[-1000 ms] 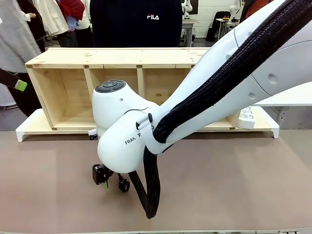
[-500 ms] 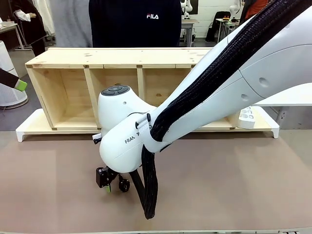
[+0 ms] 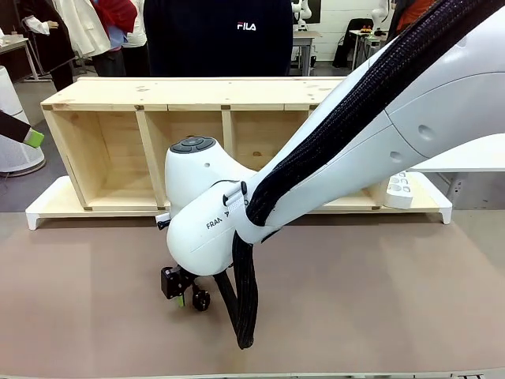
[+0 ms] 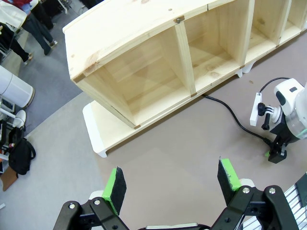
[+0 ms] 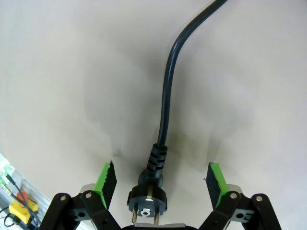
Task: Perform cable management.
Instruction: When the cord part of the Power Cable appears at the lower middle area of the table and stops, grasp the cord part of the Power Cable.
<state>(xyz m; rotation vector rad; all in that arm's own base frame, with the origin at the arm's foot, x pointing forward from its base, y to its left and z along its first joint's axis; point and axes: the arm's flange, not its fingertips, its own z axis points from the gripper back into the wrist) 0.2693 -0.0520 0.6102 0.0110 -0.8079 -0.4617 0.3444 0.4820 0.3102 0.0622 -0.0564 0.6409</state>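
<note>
Right wrist view: the right gripper (image 5: pixel 162 178) sits low over the beige tabletop (image 5: pixel 57 72). Its 2 green pads (image 5: pixel 108 179) are spread either side of the chunky black plug (image 5: pixel 147 194) of the long glossy black power cable (image 5: pixel 165 96), with gaps on both sides and nothing pinched yet. It looks lined up on the plug end so the cord can be dragged and routed. In the left wrist view the cable lies flat, running from the plug toward the open-front pale wooden shelf (image 4: pixel 144 72). The left gripper (image 4: pixel 171 179) hangs high, fingers apart and empty, likely parked clear of the work.
</note>
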